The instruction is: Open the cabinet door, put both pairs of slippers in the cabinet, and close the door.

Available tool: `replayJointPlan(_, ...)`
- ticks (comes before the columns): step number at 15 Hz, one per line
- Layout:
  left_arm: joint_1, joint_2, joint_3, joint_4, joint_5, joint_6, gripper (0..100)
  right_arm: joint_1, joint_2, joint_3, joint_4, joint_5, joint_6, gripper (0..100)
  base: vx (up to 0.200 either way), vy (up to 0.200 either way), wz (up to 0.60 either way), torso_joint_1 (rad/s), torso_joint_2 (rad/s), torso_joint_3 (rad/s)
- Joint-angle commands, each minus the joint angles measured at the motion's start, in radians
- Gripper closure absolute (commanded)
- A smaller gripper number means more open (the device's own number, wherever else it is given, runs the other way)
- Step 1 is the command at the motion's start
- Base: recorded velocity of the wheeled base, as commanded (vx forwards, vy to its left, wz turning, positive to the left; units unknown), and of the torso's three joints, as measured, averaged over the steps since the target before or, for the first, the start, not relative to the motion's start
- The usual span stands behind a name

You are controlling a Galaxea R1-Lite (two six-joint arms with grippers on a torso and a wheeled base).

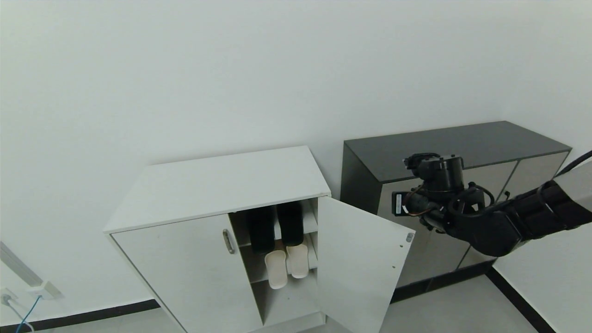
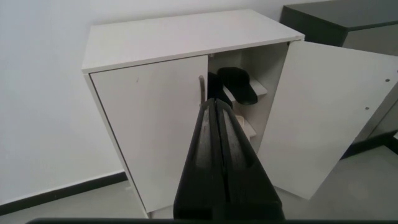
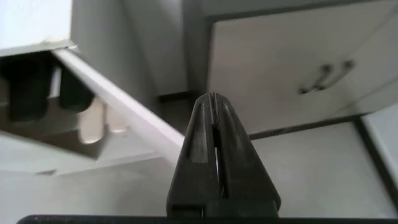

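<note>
The white cabinet has its left door shut and its right door swung open. Inside, a black pair of slippers lies on the upper shelf. A white pair lies on the shelf below, toes sticking out. My right arm's wrist hangs to the right of the open door's outer edge, apart from it. In the right wrist view my right gripper is shut and empty, with the door's edge beyond it. My left gripper is shut and empty, in front of the shut door's handle.
A dark cabinet with grey doors stands against the wall right of the white one, just behind the open door. A wall socket with a blue cable sits low at the left. Bare floor lies before both cabinets.
</note>
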Motion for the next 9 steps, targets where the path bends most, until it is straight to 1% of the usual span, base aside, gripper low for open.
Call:
replayJointPlan(1, 0.001, 0.0, 0.0, 0.0, 0.0, 0.0, 100, -0.013, 0.07, -0.013, 0.0, 0.007, 0.004, 100, 0.0, 0.0, 0.0, 0.0, 0.0, 0.0)
replayJointPlan(3, 0.001, 0.0, 0.0, 0.0, 0.0, -0.003, 100, -0.015, 0.098, -0.005, 0.001, 0.032, 0.004, 100, 0.0, 0.0, 0.0, 0.0, 0.0, 0.0)
replayJointPlan(9, 0.001, 0.0, 0.0, 0.0, 0.0, -0.005, 100, -0.015, 0.181, -0.024, -0.017, 0.035, 0.006, 100, 0.0, 0.0, 0.0, 0.0, 0.0, 0.0)
